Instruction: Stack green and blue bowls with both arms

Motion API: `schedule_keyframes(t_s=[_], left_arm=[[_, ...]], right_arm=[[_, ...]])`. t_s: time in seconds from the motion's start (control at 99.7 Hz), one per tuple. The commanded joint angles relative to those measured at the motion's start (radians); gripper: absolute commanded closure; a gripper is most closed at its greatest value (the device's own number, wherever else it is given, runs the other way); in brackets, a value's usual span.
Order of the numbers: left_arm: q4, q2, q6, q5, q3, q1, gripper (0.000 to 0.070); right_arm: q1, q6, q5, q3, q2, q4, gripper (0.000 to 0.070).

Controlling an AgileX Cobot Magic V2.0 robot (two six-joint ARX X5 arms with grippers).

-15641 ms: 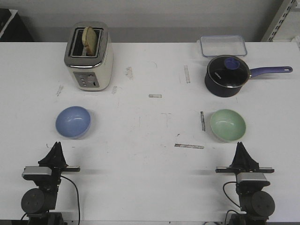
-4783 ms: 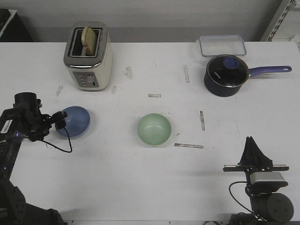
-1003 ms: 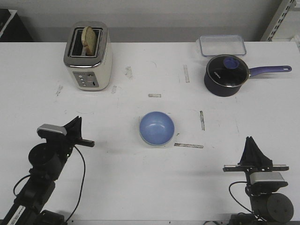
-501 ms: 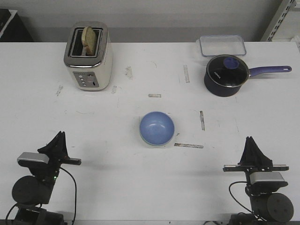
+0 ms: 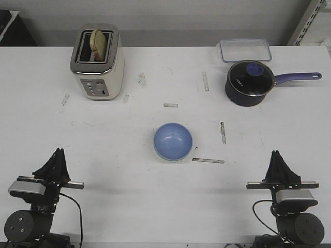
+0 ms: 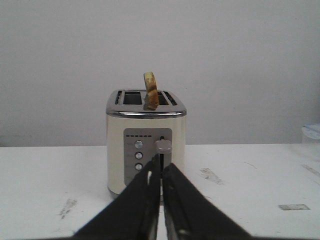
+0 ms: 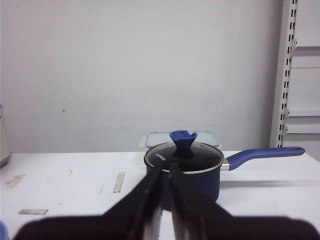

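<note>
The light blue bowl (image 5: 172,140) sits at the middle of the white table, nested in the green bowl. Only a thin pale edge (image 5: 174,159) of the green bowl shows under its near rim. My left gripper (image 5: 58,153) is shut and empty near the front left edge, well apart from the bowls. In the left wrist view it (image 6: 161,162) points at the toaster. My right gripper (image 5: 276,154) is shut and empty near the front right edge. In the right wrist view it (image 7: 165,172) points at the saucepan.
A cream toaster (image 5: 97,62) with a slice of bread stands at the back left. A dark blue lidded saucepan (image 5: 251,83) with a long handle stands at the back right, with a clear plastic box (image 5: 246,50) behind it. Tape marks dot the table.
The green bowl went from the right to the table's middle, and the blue bowl from the left onto it. In the last second my left arm drew back to the front left. My right arm stayed still.
</note>
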Motion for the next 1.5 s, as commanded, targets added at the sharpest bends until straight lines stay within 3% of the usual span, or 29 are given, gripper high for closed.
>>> schedule_keyframes(t_s=[0.0, 0.271, 0.692, 1.494], left_arm=[[0.013, -0.012, 0.066, 0.002, -0.026, 0.019, 0.0699], [0.061, -0.084, 0.045, 0.016, -0.167, 0.085, 0.0699], [0.095, -0.139, 0.031, 0.016, -0.337, 0.095, 0.0698], [0.077, -0.139, 0.047, 0.016, -0.335, 0.113, 0.0699]], right_arm=[[0.001, -0.003, -0.001, 0.004, -0.002, 0.010, 0.0688], [0.001, -0.003, 0.000, 0.004, -0.002, 0.010, 0.0688], [0.001, -0.003, 0.000, 0.004, -0.002, 0.010, 0.0688], [0.001, -0.003, 0.000, 0.004, -0.002, 0.010, 0.0688]])
